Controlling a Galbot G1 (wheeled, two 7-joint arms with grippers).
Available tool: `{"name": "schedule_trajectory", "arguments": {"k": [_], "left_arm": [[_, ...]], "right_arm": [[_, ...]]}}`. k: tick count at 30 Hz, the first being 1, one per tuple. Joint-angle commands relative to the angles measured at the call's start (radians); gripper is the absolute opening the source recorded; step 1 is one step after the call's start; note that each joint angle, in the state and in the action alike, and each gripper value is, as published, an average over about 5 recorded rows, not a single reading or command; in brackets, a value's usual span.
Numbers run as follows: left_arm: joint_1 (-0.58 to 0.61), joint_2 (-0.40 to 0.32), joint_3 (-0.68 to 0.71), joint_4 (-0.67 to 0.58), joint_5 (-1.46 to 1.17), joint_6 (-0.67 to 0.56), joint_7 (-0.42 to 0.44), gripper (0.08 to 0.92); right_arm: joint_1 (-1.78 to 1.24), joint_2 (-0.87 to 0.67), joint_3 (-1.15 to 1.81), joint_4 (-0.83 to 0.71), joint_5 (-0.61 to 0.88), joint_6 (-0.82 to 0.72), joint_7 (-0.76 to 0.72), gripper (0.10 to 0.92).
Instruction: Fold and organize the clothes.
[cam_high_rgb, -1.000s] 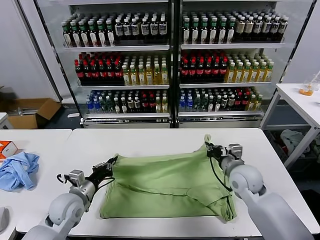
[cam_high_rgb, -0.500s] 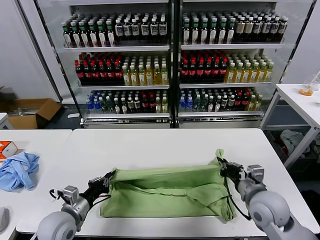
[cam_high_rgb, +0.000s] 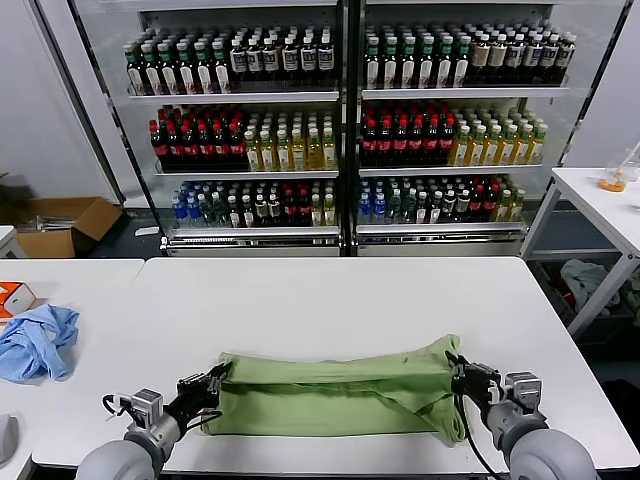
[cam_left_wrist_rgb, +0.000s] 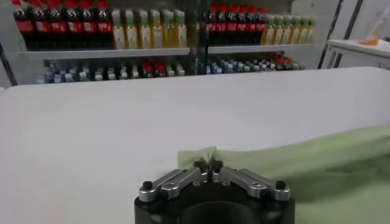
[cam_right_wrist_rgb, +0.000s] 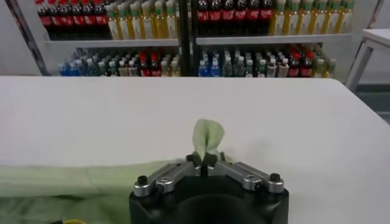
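Note:
The light green shirt (cam_high_rgb: 335, 395) lies folded into a long narrow band near the front edge of the white table (cam_high_rgb: 340, 300). Its buttons and logo are hidden. My left gripper (cam_high_rgb: 214, 378) is shut on the shirt's left far corner, and the pinched cloth (cam_left_wrist_rgb: 198, 155) shows in the left wrist view above the gripper (cam_left_wrist_rgb: 208, 165). My right gripper (cam_high_rgb: 459, 376) is shut on the right far corner; a pinched tuft (cam_right_wrist_rgb: 208, 137) stands up from the gripper (cam_right_wrist_rgb: 203, 161) in the right wrist view.
A light blue cloth (cam_high_rgb: 36, 340) and an orange box (cam_high_rgb: 12, 297) lie on the neighbouring table at the left. Drink coolers full of bottles (cam_high_rgb: 340, 120) stand behind the table. Another white table (cam_high_rgb: 610, 205) is at the right.
Both grippers have pulled the shirt's far edge toward the table's front, folding the shirt over itself from a broad sheet into a narrow band. Both arms drew back toward me.

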Motion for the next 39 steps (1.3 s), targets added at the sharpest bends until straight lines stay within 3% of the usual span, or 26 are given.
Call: {"name": "schedule_trajectory", "arguments": {"k": [1,10,18,22,26,39], "left_arm": [[0.051,-0.036,-0.001,-0.048,0.133,-0.040,-0.058,0.209],[0.100,-0.144,0.019,-0.078,0.279,-0.073,-0.200,0.469],[0.104,-0.198,0.063,-0.057,0.339,-0.040,-0.207,0.703],[0.097,-0.204,0.071,-0.039,0.341,-0.027,-0.207,0.796],[0.097,-0.203,0.068,-0.032,0.322,-0.016,-0.201,0.753],[0.113,-0.183,0.008,-0.047,0.184,0.009,-0.142,0.374]], "right_arm": [[-0.048,0.012,-0.007,0.027,-0.066,0.000,0.002,0.313],[-0.113,0.016,0.034,0.072,-0.089,0.001,0.000,0.573],[-0.120,0.011,0.039,0.080,-0.091,0.001,0.003,0.791],[-0.124,0.010,0.045,0.084,-0.089,0.001,0.004,0.820],[-0.130,0.011,0.048,0.089,-0.088,0.001,0.005,0.822],[-0.137,0.015,0.056,0.102,-0.079,0.001,0.008,0.823]]}}
